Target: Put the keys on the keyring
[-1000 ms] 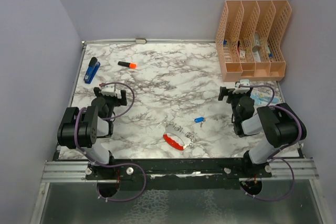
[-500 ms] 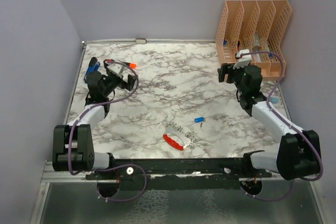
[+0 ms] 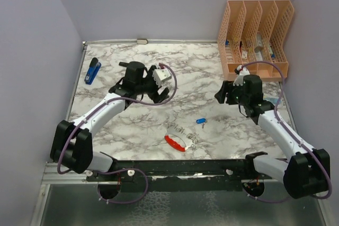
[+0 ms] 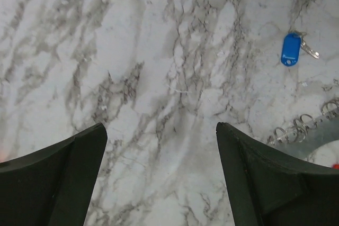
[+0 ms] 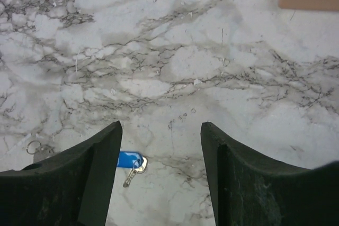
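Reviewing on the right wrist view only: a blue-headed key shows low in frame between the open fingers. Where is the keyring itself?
Observer: The keyring, red crescent on one side, lies nearer the arm bases than the blue key and apart from it.
Operator: Is the left arm holding anything?
Observer: No. The left gripper is open and empty above the table.
Operator: Any other keys about?
Observer: Small silvery rings lie beside the keyring. Whether keys hang on them is too small to tell.
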You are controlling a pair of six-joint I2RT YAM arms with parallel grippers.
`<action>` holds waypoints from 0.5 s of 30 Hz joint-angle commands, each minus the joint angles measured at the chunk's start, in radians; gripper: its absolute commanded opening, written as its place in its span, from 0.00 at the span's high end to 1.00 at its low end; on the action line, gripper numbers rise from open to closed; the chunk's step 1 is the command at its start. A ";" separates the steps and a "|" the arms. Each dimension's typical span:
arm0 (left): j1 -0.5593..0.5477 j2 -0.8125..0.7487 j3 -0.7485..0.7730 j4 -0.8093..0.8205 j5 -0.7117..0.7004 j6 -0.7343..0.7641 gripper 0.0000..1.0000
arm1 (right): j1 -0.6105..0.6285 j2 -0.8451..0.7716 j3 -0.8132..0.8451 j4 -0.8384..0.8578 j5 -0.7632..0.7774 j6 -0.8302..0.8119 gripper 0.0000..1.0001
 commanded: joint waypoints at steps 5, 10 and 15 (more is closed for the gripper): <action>-0.144 -0.020 -0.117 -0.133 -0.354 -0.319 0.19 | 0.010 0.004 0.003 -0.153 -0.031 0.041 0.44; -0.171 0.034 -0.047 -0.182 -0.406 -0.354 0.20 | 0.024 0.035 0.007 -0.163 -0.031 0.052 0.47; -0.218 0.111 -0.003 -0.219 -0.432 -0.366 0.23 | 0.046 0.051 -0.003 -0.136 -0.026 0.074 0.47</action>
